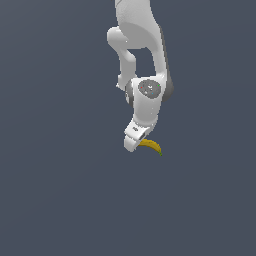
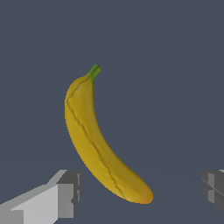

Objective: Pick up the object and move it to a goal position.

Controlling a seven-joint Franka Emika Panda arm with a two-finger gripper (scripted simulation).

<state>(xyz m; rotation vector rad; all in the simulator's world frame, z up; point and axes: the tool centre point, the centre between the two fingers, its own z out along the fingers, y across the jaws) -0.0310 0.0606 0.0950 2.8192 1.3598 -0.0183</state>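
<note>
Hand (image 2: 140, 190) fingers spread apart, banana (image 2: 98, 144) between, contact seemingly none, fingertips cropped.

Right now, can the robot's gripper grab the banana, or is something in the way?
Probably yes. The gripper is open, its fingers standing either side of the banana's lower end, and nothing lies between them. Only the end sits in the gap, so the grip may be off-centre.

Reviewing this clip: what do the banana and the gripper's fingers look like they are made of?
The banana renders as matte fruit peel: yellow with thin brown streaks, a green stem and an orange-tinged end. No real gloss shows, so peel or painted plastic both fit. The fingers look like hard, pale grey plastic or painted metal: flat, blocky faces with sharp edges and even shading. In the exterior view the gripper is plain white, without visible texture.
</note>
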